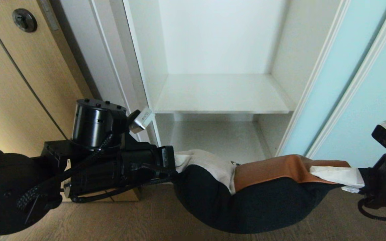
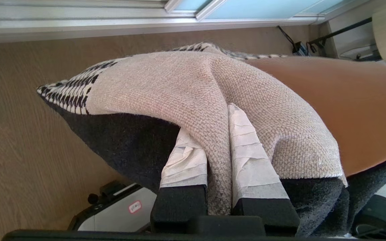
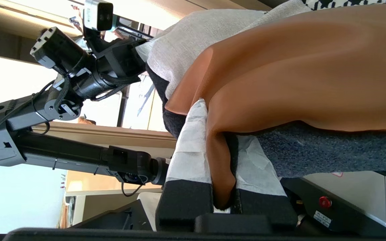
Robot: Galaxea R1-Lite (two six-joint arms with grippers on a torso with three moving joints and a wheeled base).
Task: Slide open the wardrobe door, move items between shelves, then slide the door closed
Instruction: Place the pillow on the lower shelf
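**Cushion gripped at both ends, wardrobe bay open ahead**

Cushion [image 1: 246,197] suspended between both grippers, low in head view, in front of open wardrobe. Sags in middle; dark underside bulges down toward wood floor [image 1: 129,221], not seen touching it. Rust-brown panel on top toward the right, cream fabric toward the left, houndstooth strip visible only in wrist views, along far edge.

Left gripper [image 2: 218,140] clenched on a fold of cream fabric at cushion's left edge; taped fingers [image 2: 250,150] pinch fold from both sides. Right gripper [image 3: 218,157] clenched on a fold of rust-brown leather at right edge, same pinch, taped fingers [image 3: 189,147] either side of fold.

Sliding wardrobe door [image 1: 357,83] pushed to right; silver-white frame edge runs diagonally just beyond cushion's right end. Bay between white left jamb [image 1: 139,67] and door frame fully exposed.

Upper shelf [image 1: 223,93] bare, front edge above and behind cushion. Lower shelf [image 1: 213,137] beneath it, also bare, directly behind cushion's top edge. Cushion as held spans roughly full opening, left end near jamb, right end overlapping door frame line.

Tan wood door [image 1: 18,83] at far left, beside left arm.
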